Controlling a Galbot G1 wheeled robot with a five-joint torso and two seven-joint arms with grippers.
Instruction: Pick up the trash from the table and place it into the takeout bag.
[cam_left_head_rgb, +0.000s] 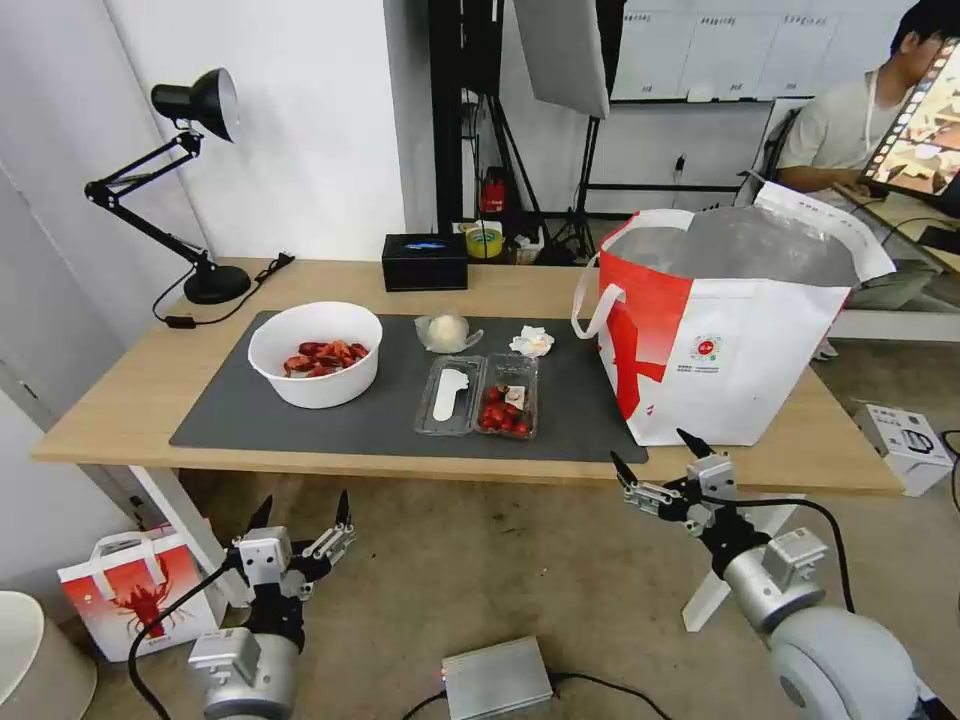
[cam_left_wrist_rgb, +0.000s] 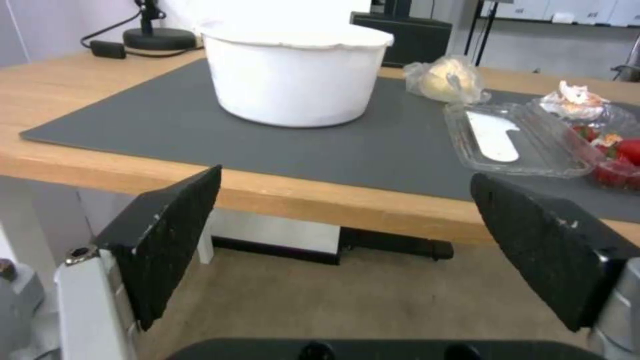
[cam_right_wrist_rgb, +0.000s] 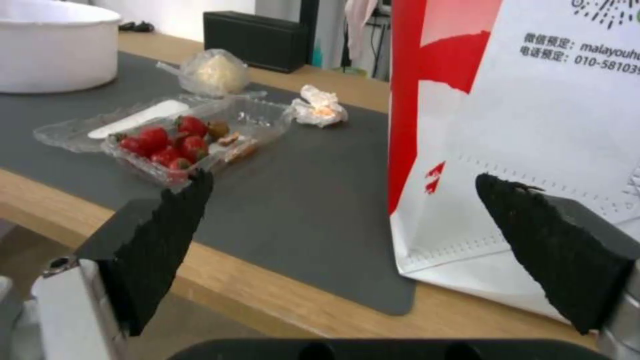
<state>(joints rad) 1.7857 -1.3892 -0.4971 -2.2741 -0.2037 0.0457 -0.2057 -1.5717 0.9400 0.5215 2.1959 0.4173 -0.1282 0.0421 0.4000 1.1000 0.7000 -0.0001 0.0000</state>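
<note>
On the table's (cam_left_head_rgb: 120, 400) dark grey mat (cam_left_head_rgb: 250, 420) lies the trash: a white bowl (cam_left_head_rgb: 315, 353) of red crayfish shells, an open clear clamshell box (cam_left_head_rgb: 480, 395) with red strawberries, a clear plastic wad (cam_left_head_rgb: 446, 331) and a crumpled white tissue (cam_left_head_rgb: 532, 341). The white-and-red takeout bag (cam_left_head_rgb: 730, 330) stands open at the table's right end. My left gripper (cam_left_head_rgb: 303, 512) hangs open in front of the table's front edge, in line with the bowl (cam_left_wrist_rgb: 297, 75). My right gripper (cam_left_head_rgb: 657, 455) is open just off the front edge, near the bag's (cam_right_wrist_rgb: 533, 125) lower corner and the clamshell (cam_right_wrist_rgb: 180, 140).
A black tissue box (cam_left_head_rgb: 425, 261) and a black desk lamp (cam_left_head_rgb: 190, 180) stand at the table's back. A small crayfish-print bag (cam_left_head_rgb: 130, 590) and a grey box (cam_left_head_rgb: 497, 678) sit on the floor. A white box (cam_left_head_rgb: 905, 445) lies right of the table.
</note>
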